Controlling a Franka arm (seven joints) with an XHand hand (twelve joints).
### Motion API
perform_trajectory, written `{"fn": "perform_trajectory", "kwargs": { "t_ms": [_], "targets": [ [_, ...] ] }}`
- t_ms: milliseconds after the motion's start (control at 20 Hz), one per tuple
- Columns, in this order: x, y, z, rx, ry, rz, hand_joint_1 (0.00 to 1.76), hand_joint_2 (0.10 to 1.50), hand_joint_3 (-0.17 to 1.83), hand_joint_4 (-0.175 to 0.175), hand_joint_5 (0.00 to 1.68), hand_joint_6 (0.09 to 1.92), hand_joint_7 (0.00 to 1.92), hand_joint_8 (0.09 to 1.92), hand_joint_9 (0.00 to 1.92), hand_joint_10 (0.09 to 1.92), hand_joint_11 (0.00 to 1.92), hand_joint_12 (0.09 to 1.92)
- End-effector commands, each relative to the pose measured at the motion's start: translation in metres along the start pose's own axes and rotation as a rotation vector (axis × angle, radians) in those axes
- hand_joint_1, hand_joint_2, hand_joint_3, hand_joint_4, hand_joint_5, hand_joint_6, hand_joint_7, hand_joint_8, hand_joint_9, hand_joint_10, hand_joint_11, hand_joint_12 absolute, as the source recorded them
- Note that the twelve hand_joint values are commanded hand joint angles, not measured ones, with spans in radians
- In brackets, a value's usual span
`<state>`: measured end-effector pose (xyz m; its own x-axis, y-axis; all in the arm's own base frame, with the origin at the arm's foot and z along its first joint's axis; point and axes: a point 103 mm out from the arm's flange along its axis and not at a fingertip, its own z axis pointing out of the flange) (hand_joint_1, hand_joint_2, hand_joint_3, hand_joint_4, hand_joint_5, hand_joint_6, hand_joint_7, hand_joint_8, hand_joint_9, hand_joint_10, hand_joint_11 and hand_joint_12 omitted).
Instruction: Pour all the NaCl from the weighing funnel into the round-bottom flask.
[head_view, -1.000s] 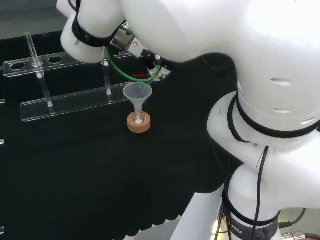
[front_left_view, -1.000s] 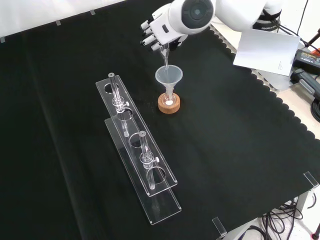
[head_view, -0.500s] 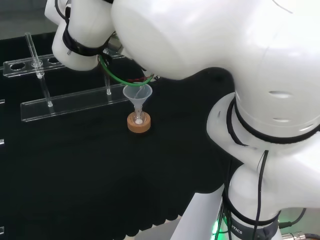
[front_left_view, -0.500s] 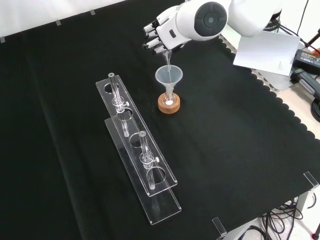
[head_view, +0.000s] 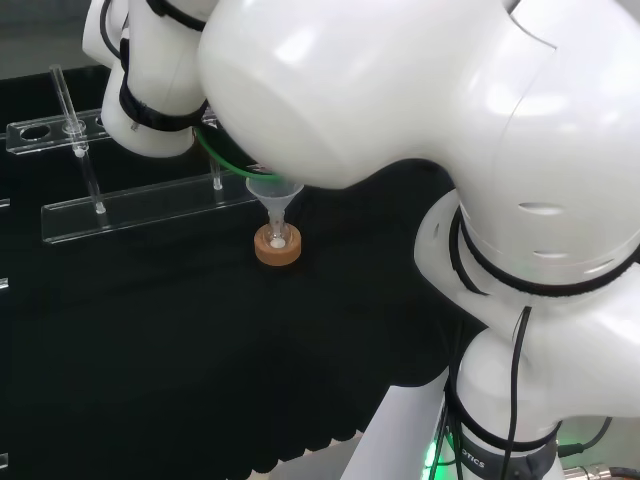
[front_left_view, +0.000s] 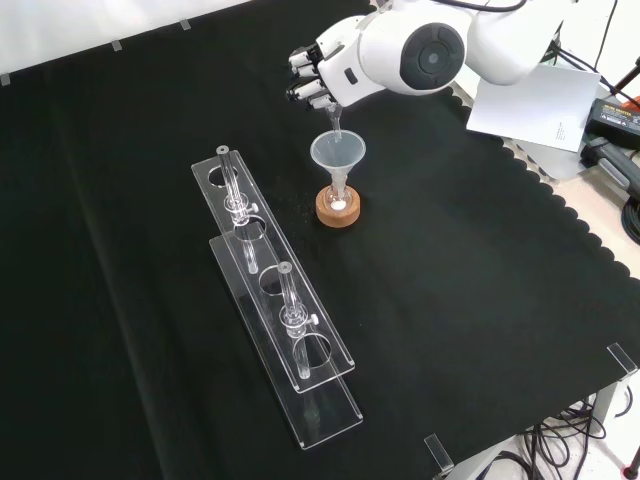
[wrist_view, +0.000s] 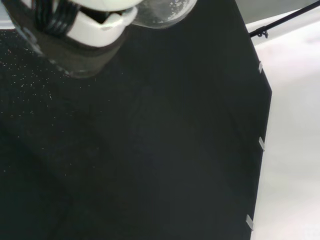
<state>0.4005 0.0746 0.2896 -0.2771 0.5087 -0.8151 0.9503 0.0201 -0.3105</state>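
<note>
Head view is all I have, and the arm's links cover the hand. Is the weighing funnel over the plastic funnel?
Observer: Yes. In the front view the hand holds the weighing funnel spout down, its tip just above the plastic funnel.
Operator: Are the fingers closed on it?
Observer: They are curled round its upper end in the front view.
Operator: Any salt left in it?
Observer: The wrist view shows a few white grains clinging inside the glass bulb.
</note>
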Motion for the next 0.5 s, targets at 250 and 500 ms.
{"fn": "perform_trajectory", "kwargs": {
  "t_ms": [250,500],
  "targets": [
    [-0.0016,-0.0012,0.0036,-0.001,-0.023,-0.009,1.11,0.71,0.55,0.175,1.29,0.60,0.76,0.65,1.25,0.09,1.13,0.82],
    [0.0017,-0.0020,-0.0019,-0.003,-0.041,-0.005,1.11,0.71,0.55,0.175,1.29,0.60,0.76,0.65,1.25,0.09,1.13,0.82]
  ]
}}
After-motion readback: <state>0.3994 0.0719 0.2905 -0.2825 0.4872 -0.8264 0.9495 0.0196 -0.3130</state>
